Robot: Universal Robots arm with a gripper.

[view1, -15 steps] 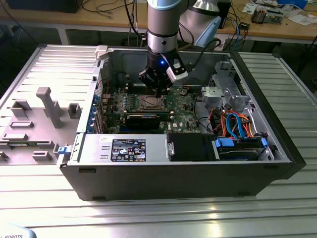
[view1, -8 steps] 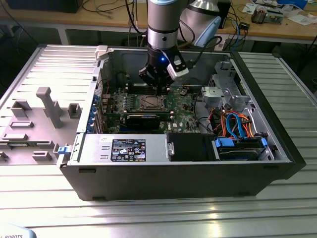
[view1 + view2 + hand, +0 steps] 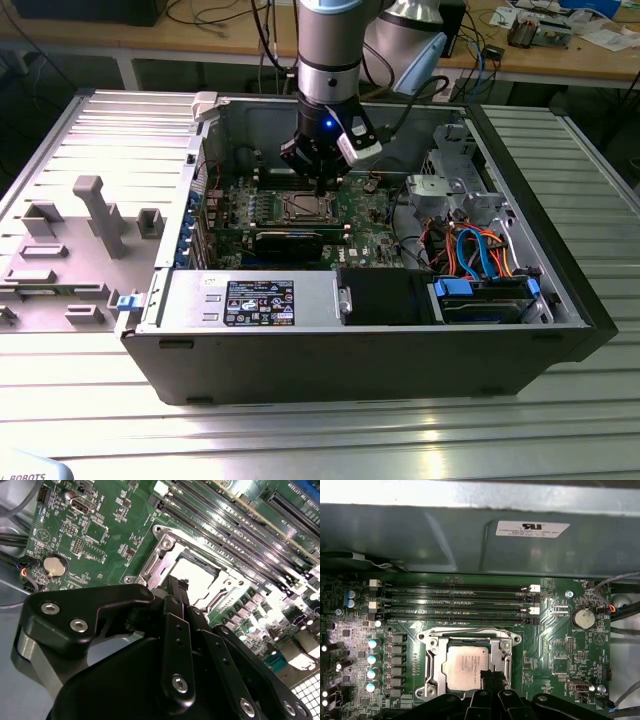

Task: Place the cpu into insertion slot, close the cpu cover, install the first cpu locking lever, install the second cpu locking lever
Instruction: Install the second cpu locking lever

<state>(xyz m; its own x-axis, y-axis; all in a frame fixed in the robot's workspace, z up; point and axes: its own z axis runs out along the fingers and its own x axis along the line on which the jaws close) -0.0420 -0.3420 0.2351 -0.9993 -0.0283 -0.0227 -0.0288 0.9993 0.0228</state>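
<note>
CPU sat in the insertion slot, cover shut over it; gripper jaws pinched narrow at its edge, gripping nothing visible.

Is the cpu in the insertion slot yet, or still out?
In. In the first wrist view the cpu lies flat inside the insertion slot, metal rim around it, with the end effector at its edge.

Silvery cpu seated flat in insertion slot, cpu cover down
</note>
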